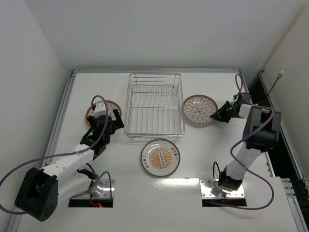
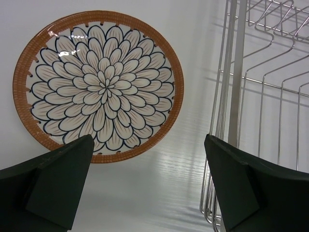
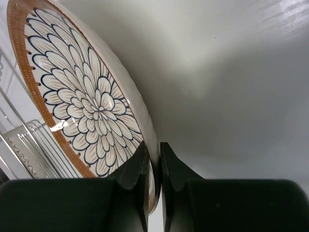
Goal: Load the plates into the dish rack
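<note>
Just right of the rack, the right plate is being pinched by its rim in the right gripper, prob for standing it up, while the left gripper is being held wide open, empty, over the left plate.

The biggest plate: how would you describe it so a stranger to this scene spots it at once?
Find the silver wire dish rack in the middle of the white table. Directly below it in the overhead view lies the biggest plate, flat and alone. Unlike the left small plate and right small plate, both flower-patterned with orange rims, it is white with an orange round centre.
</note>
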`<action>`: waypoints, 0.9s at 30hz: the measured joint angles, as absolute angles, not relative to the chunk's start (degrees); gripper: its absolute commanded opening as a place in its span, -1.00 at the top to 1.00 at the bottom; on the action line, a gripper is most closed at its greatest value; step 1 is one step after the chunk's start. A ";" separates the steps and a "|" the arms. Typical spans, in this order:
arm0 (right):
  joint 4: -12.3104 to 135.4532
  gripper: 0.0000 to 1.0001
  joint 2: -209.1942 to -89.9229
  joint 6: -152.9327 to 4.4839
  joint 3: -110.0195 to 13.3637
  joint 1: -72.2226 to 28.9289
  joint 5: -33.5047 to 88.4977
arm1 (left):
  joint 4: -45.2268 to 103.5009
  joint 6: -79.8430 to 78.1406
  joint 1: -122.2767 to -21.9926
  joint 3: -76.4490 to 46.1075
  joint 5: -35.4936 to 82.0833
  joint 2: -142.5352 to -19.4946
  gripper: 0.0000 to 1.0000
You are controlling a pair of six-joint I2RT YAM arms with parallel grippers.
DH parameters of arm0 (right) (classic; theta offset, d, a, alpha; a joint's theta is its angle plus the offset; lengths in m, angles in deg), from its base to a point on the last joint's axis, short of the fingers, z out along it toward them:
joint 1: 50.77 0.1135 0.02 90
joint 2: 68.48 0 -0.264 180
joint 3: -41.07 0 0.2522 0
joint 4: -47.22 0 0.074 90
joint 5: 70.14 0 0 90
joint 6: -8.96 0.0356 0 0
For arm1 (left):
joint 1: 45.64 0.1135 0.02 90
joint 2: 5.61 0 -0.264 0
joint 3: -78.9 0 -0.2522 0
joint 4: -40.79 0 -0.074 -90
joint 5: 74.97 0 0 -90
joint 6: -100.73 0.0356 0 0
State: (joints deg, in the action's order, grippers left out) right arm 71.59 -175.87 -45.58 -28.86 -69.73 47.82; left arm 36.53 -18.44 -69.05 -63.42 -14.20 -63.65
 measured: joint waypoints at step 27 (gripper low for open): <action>97.60 1.00 -147.11 -46.63 -47.41 -42.46 -5.88 | 35.92 -18.61 -69.05 -62.70 -14.79 -64.74 -0.98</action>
